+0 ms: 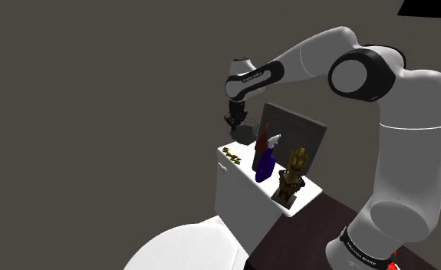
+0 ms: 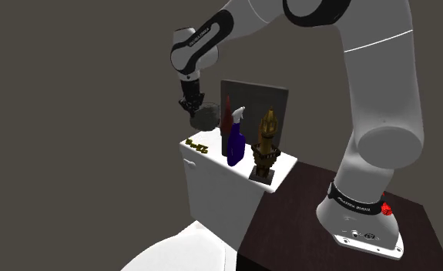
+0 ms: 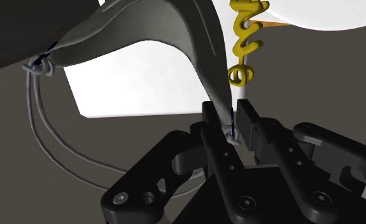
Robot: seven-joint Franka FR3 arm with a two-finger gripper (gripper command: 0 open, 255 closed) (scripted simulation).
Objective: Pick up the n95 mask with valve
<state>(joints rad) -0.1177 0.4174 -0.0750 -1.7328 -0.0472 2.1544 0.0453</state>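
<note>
The grey mask (image 1: 246, 133), pinched by its rim in the gripper's (image 3: 229, 118) jaws, is best lifted straight up, clear of the blue bottle (image 1: 265, 161) at five o'clock.

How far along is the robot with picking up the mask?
Done: the end effector is shut on the edge of the grey mask, as the wrist view shows. In hand: in the shoulder view the mask hangs from it, apparently off the white tank top, near the blue spray bottle. Left: very little, perhaps only a higher lift to confirm the hold.
</note>
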